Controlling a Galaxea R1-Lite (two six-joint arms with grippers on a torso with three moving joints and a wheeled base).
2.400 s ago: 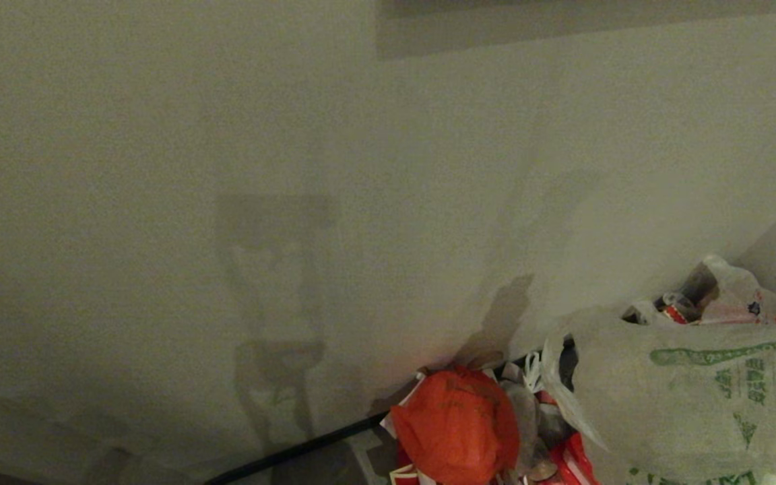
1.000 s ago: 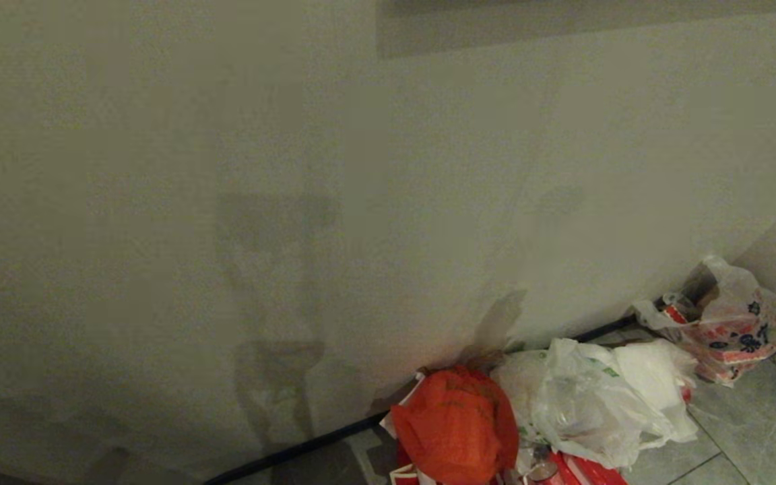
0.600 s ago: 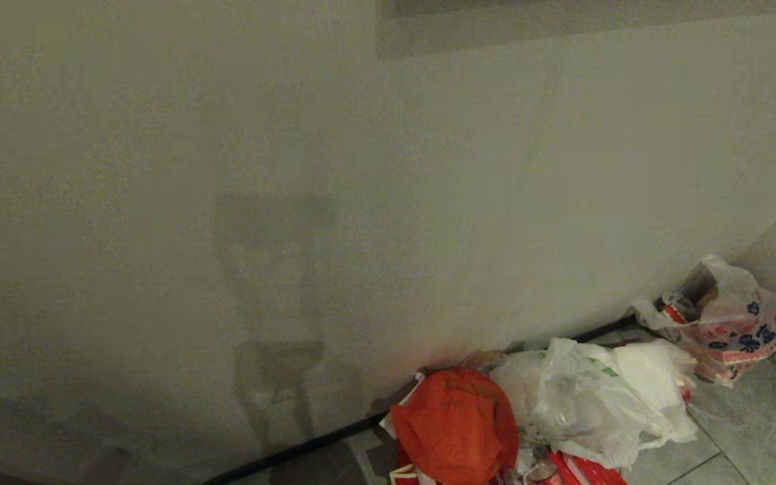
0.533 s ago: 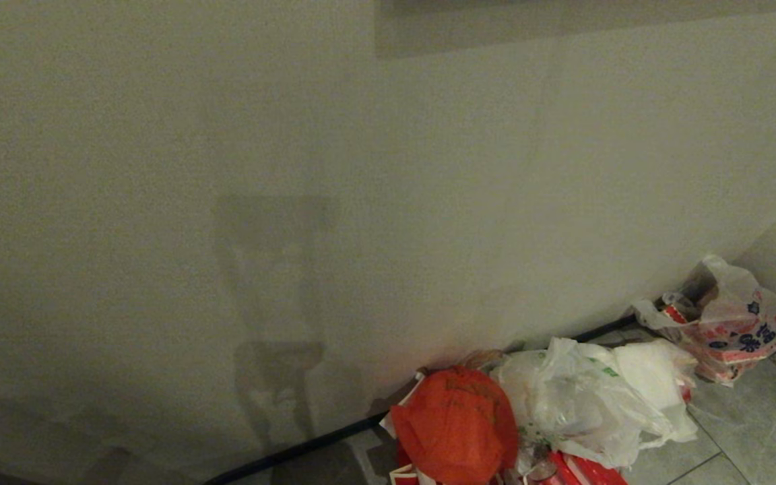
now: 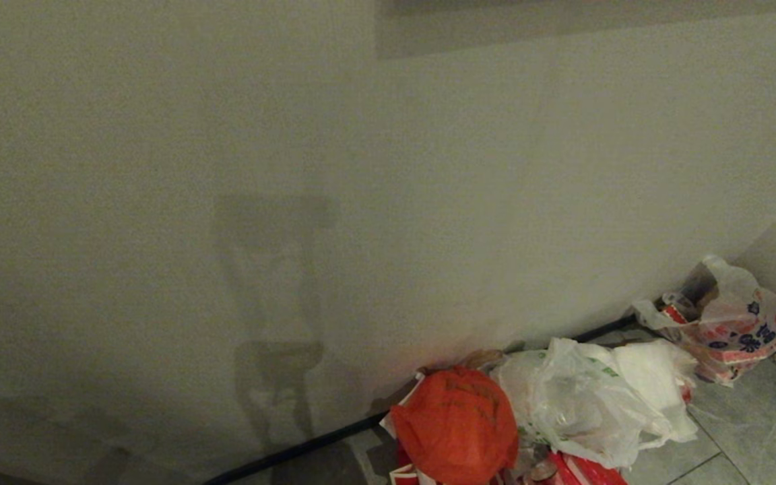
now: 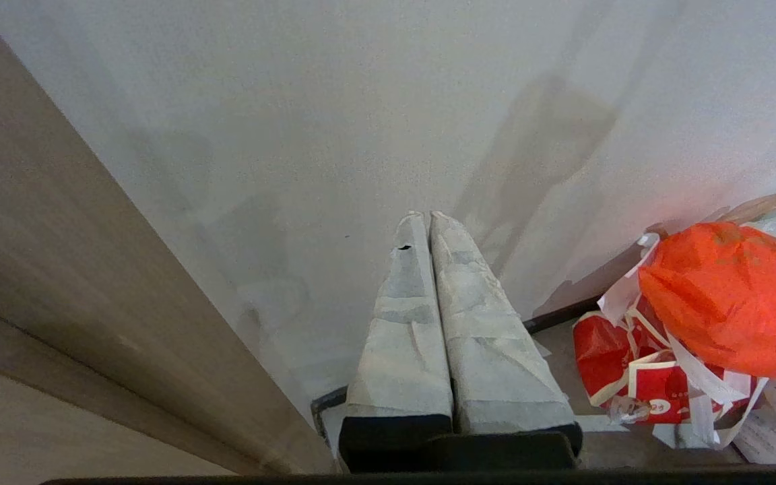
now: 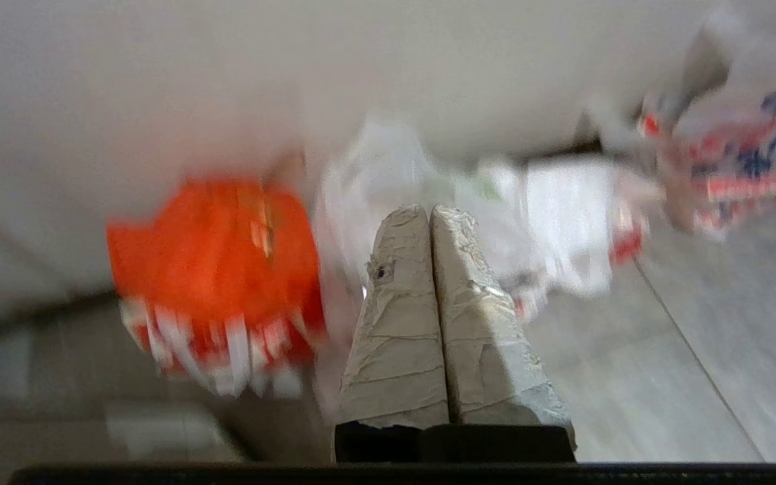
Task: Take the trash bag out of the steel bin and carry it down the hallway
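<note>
The right end effector has its taped fingers pressed together on nothing, its tips pointing toward the trash bag. That bag lies crumpled on the hallway tiles against the pale wall, at about five o'clock in the head view. The orange-red bag touches it at its nine o'clock; a white bag printed red and blue sits near its two o'clock. The left end effector, also pressed together and empty, points at the wall.
</note>
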